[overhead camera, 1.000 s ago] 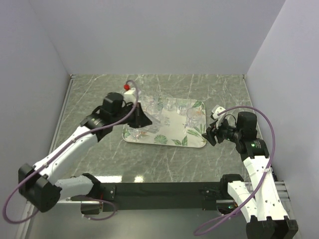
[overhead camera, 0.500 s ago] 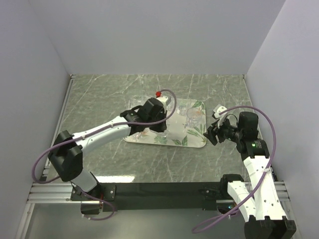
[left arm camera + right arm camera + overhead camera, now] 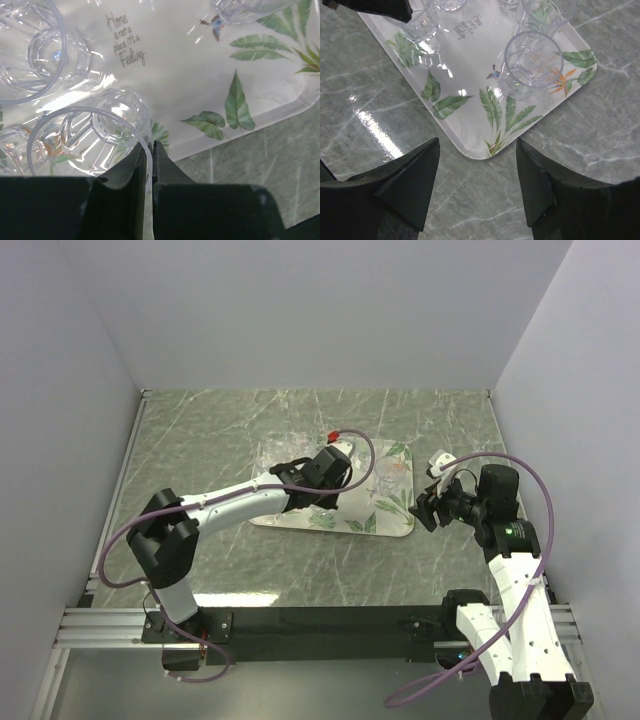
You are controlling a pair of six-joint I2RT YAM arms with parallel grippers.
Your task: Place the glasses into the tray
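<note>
The tray (image 3: pixel 385 518) lies mid-table, cream with green leaves; it also shows in the left wrist view (image 3: pixel 190 75) and the right wrist view (image 3: pixel 465 65). My left gripper (image 3: pixel 333 486) is over the tray's middle. Its jaws (image 3: pixel 148 150) are shut on the rim of a clear glass (image 3: pixel 90 140) that sits low over the tray. Other glasses stand on the tray beside it (image 3: pixel 30 55) and further off (image 3: pixel 245 10). One glass (image 3: pixel 532 60) stands near the tray's right corner. My right gripper (image 3: pixel 420 510) is open and empty, just off the tray's near right corner (image 3: pixel 477 142).
The table is green-grey marble (image 3: pixel 200 430) with white walls close on three sides. A black rail (image 3: pixel 320 620) runs along the near edge between the arm bases. The tray's near rim (image 3: pixel 485 152) lies just ahead of the right fingers.
My left arm has swung right from the tray's left side to its middle and lowered, carrying the glass. The right arm has not moved.
</note>
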